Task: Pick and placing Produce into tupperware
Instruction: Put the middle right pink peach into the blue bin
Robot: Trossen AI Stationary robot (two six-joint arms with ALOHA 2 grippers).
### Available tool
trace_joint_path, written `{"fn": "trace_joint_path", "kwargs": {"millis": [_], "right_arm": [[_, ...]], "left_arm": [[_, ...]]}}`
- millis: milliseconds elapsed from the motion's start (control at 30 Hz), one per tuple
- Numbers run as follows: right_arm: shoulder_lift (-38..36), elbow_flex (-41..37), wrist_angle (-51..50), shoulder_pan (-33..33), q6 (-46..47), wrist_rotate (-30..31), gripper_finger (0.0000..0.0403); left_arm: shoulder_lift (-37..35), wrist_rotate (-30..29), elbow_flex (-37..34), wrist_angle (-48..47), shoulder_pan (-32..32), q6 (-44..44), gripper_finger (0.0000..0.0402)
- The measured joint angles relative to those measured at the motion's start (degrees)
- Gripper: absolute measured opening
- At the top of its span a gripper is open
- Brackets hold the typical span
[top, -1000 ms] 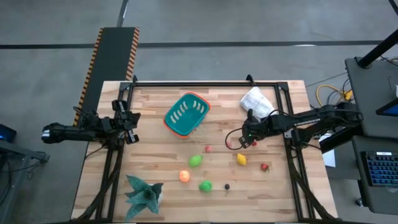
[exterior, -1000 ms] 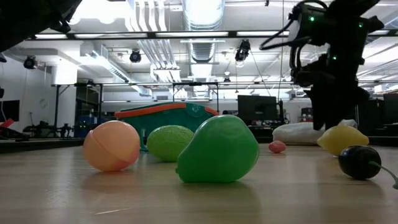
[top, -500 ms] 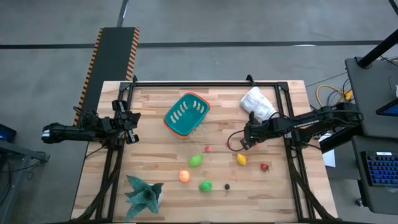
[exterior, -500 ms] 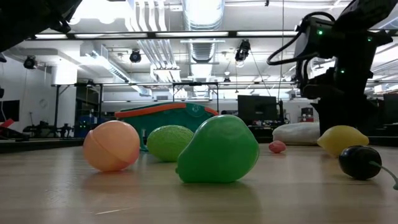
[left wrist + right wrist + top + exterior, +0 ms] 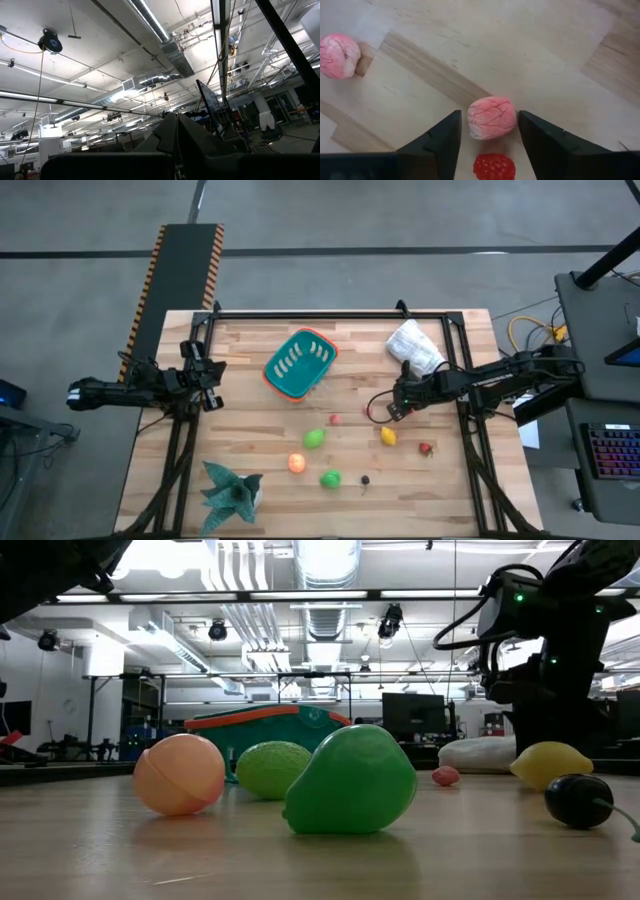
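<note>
The teal tupperware (image 5: 300, 363) with its orange rim sits on the far middle of the table. Loose produce lies nearer: a green piece (image 5: 315, 438), an orange one (image 5: 297, 463), a second green one (image 5: 330, 478), a dark one (image 5: 365, 479), a yellow one (image 5: 388, 436) and a red one (image 5: 426, 447). My right gripper (image 5: 392, 408) is open and low over the table. In the right wrist view its fingers stand on either side of a small pink berry (image 5: 491, 117), with a red raspberry (image 5: 493, 166) farther back between them. Another pink berry (image 5: 338, 55) lies apart. My left gripper (image 5: 208, 374) waits, shut, at the table's left edge.
A white cloth bundle (image 5: 415, 345) lies at the far right, just beyond the right arm. A teal leafy star-shaped thing (image 5: 230, 492) sits at the near left corner. Bare wood lies between the tupperware and the produce. A black frame runs along the table's edges.
My right gripper has moved a little toward the table's near edge and come down to the table, so that its open fingers now straddle the small pink berry. The produce and the tupperware have not moved.
</note>
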Motion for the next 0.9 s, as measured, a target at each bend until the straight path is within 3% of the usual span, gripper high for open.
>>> {"fn": "trace_joint_path", "kwargs": {"millis": [367, 600, 900], "right_arm": [[-0.02, -0.03, 0.4, 0.01, -1.02, -0.02, 0.0069], [0.0, 3.3, 1.69, -0.02, -4.91, 1.0, 0.0042], [0.0, 9.17, 25.99, -1.15, -20.4, 4.53, 0.0041]], "left_arm": [[0.0, 0.02, 0.0, 0.0, 0.0, 0.0, 0.0], [0.0, 0.05, 0.0, 0.0, 0.0, 0.0, 0.0], [0.0, 0.11, -0.02, 0.0, 0.0, 0.0, 0.0]]}}
